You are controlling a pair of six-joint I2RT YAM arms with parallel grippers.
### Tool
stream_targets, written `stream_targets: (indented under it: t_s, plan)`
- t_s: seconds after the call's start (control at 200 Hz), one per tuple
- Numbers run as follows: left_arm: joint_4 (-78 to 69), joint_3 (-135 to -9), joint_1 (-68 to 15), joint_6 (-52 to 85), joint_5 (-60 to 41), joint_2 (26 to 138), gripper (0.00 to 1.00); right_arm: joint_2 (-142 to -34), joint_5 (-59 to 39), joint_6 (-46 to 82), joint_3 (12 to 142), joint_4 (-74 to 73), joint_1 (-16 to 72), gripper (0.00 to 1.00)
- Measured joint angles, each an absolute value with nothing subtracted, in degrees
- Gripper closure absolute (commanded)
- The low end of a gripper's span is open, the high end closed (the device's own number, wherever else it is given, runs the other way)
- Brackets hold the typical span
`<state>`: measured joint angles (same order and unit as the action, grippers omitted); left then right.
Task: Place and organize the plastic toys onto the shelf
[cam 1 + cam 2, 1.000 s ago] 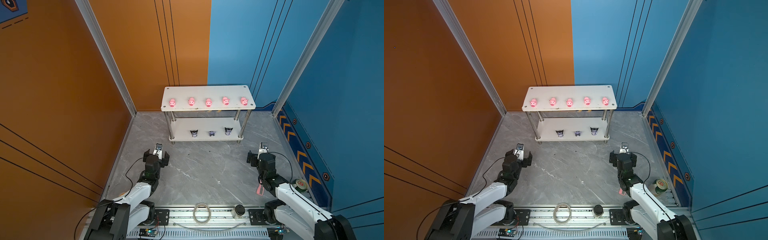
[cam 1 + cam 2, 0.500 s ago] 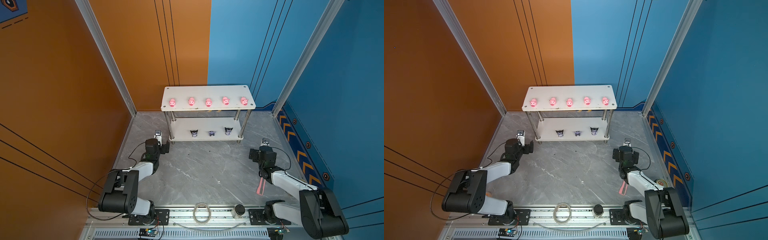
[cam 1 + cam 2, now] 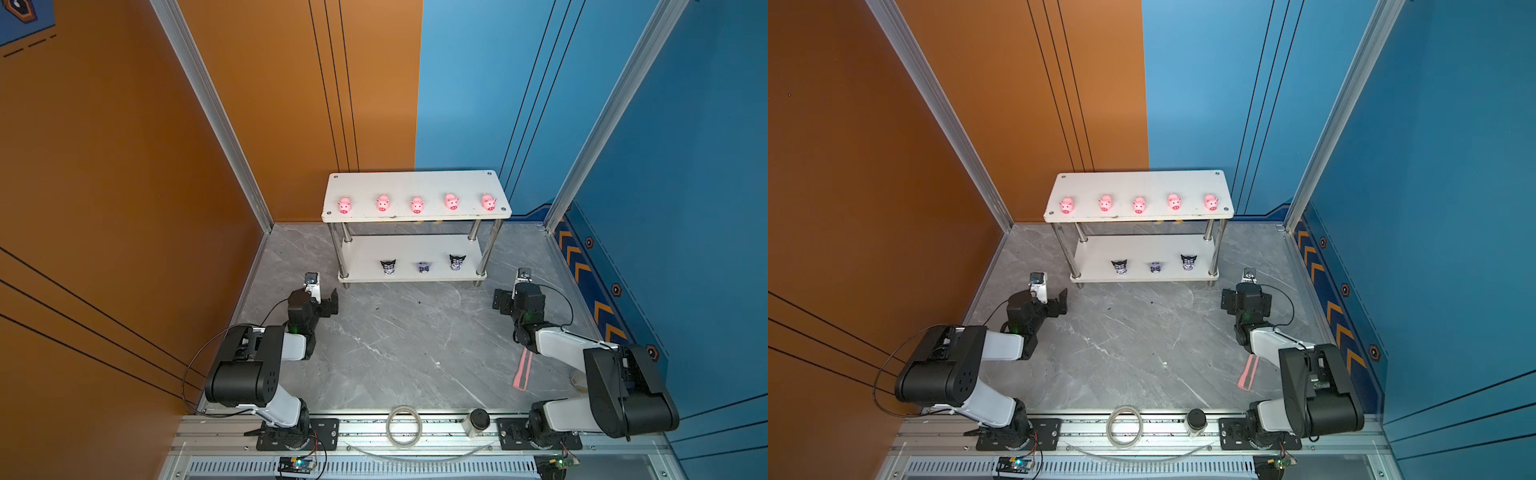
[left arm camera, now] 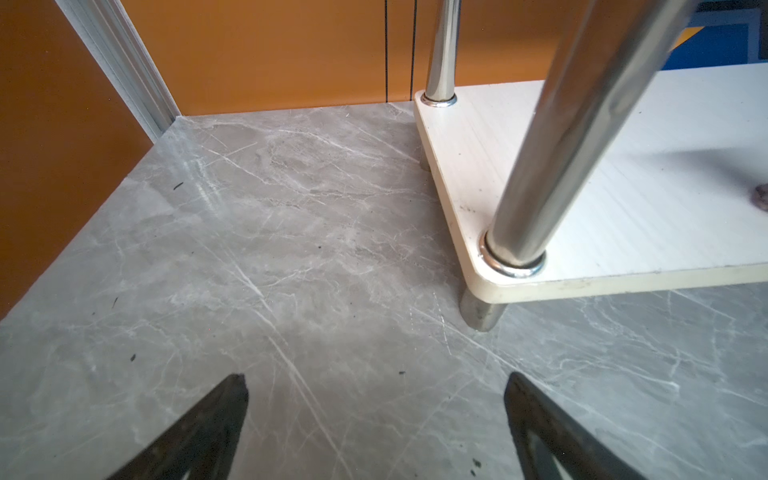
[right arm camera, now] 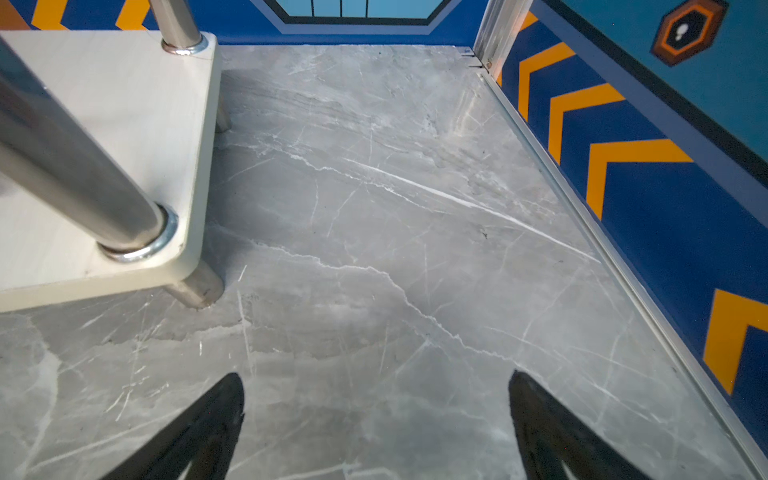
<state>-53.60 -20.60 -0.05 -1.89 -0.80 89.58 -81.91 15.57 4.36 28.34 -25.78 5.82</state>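
The left gripper [image 4: 376,377], jaws spread wide and empty, is at 8 o'clock from the shelf [image 3: 415,183]. Its upper board carries 5 pink pigs [image 3: 417,205], the lower board 3 black-eared figures [image 3: 423,267]. The right gripper [image 5: 375,375], equally spread and empty, is at 4 o'clock

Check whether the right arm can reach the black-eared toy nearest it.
Probably yes: the right gripper is open and empty, and the toy stands near the shelf's front, beside a leg.
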Motion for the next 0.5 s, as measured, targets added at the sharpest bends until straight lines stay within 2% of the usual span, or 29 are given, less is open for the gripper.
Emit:
stream_targets:
  t_s: [0.155, 0.28, 0.37, 0.496]
  plan:
    - [-53.56, -20.6, -0.05, -1.89, -1.21, 89.6, 0.02, -85.23, 13.52, 2.79, 28.53, -32.97, 5.13, 0.0]
    - [-53.54, -20.6, -0.05, -1.89, -1.37, 89.6, 0.02, -86.91, 10.2, 3.88, 20.4, -46.78, 0.32, 0.0]
    - [-53.54, -20.6, -0.05, -1.89, -1.58, 89.6, 0.02, -87.31, 7.9, 4.03, 17.23, -48.64, -0.36, 0.0]
    - [-53.54, -20.6, -0.05, -1.89, -1.61, 89.6, 0.02, -87.88, -0.34, 2.92, 19.31, -49.56, -0.93, 0.0]
